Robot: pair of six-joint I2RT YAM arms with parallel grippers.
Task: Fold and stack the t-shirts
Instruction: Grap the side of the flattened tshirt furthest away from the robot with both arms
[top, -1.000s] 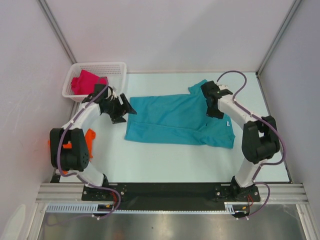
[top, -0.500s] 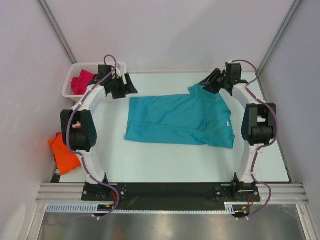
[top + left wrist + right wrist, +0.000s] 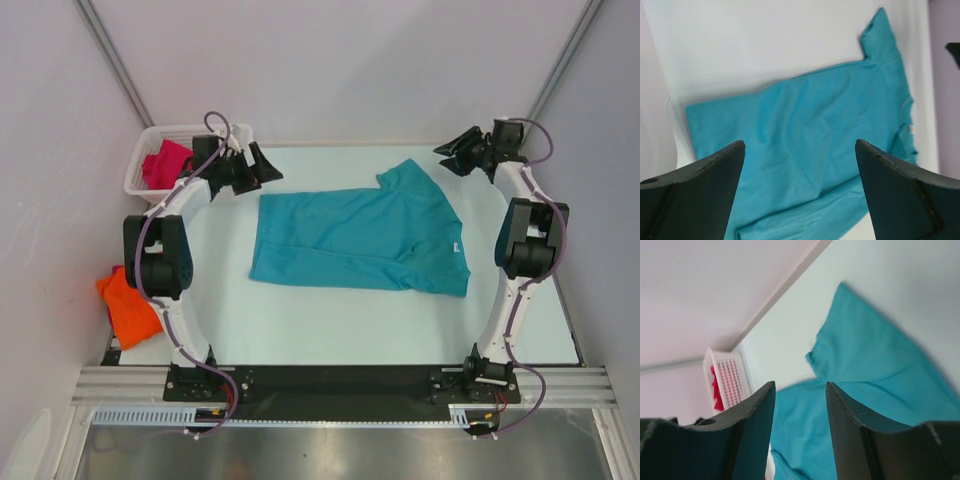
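lying spread out in the middle of the table [image 3: 300, 330] is the teal shirt [image 3: 355, 240], with one sleeve poking up at the far side. the left gripper [image 3: 258, 172] hangs in the air just past the shirt's far left corner, near the white basket [image 3: 236, 130]. its jaws are spread wide and hold nothing. the right gripper [image 3: 452, 158] hangs near the far right corner of the table, a bit away from the sleeve. its jaws are apart too, with nothing between them. the pink-red shirt [image 3: 165, 163] sits in the basket. the orange shirt [image 3: 130, 312] lies bunched at the table's left edge.
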